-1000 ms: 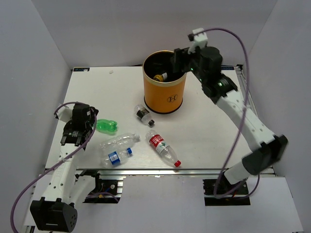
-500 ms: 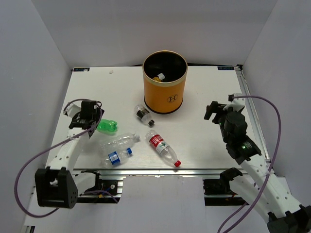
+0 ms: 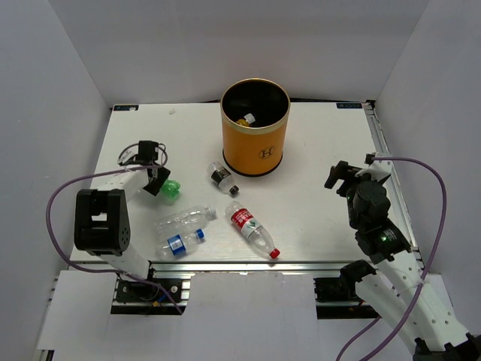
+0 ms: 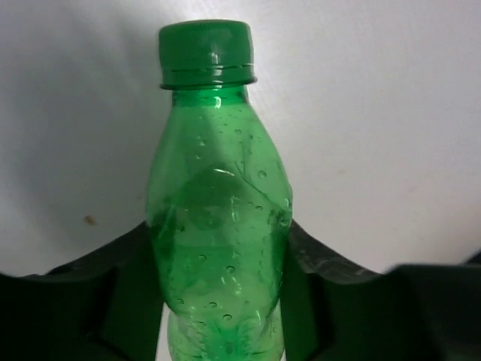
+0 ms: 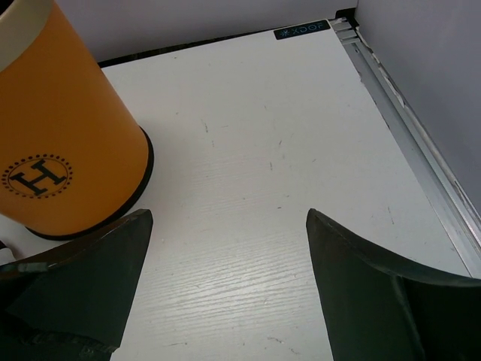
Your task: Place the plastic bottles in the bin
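The left hand grasped the green bottle. One dark finger pressed against each side of its body, and the cap pointed away from the wrist. The bottle lay near the left side of the desk; whether it was lifted yet, I could not tell. Near it lay a clear bottle and a blue-label bottle. A red-label bottle lay further to the right, and a black-label bottle near the foot of the bin. The bin stood upright at the far middle of the desk, well apart from the green bottle, with a yellow-cap bottle inside it. The right hand was released and empty, above bare desk to the right of the bin.

The step in hand seemed to be the picking up of the green bottle. The next move would call for a lift high enough to pass over the top of the bin, then a carry above its opening before letting go.
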Available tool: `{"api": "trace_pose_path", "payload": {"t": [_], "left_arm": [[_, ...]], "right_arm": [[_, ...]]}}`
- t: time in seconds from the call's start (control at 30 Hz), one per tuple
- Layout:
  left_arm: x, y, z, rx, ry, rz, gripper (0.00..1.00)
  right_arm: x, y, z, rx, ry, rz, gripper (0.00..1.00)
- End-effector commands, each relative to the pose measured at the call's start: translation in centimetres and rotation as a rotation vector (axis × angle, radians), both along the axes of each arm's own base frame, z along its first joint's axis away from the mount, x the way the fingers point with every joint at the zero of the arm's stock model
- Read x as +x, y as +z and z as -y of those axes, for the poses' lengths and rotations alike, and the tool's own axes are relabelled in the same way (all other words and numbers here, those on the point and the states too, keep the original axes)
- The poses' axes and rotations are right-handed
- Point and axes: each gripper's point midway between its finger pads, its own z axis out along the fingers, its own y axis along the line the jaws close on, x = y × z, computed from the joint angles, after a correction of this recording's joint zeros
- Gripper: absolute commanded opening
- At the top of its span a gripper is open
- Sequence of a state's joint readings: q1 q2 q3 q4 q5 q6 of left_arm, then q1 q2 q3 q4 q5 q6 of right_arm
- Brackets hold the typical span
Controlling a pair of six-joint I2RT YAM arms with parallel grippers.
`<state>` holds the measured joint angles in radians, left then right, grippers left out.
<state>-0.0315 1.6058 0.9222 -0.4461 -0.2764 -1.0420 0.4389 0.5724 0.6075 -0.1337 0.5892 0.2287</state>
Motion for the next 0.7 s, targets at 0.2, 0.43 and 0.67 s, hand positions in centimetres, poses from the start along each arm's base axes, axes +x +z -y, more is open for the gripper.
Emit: {"api": "trace_pose_path", "payload": {"t": [0.2,0.43,0.67], "left_arm": [[9.2,21.7,5.6,-0.027,-0.406,0.631,0.00],[10.2,36.7,19.9,0.068,-0.869,1.052,0.11],[13.0,38.8,28.8,0.037,-1.071,1.133,0.16]], "right_arm": [[-0.3,0.8,0.6,0.020,-0.025,0.037,0.89],[0.0,0.3,0.1,0.001,0.000,0.020,0.89],[0.1,0.3,-3.7,-0.039,0.233,0.023,0.89]]}}
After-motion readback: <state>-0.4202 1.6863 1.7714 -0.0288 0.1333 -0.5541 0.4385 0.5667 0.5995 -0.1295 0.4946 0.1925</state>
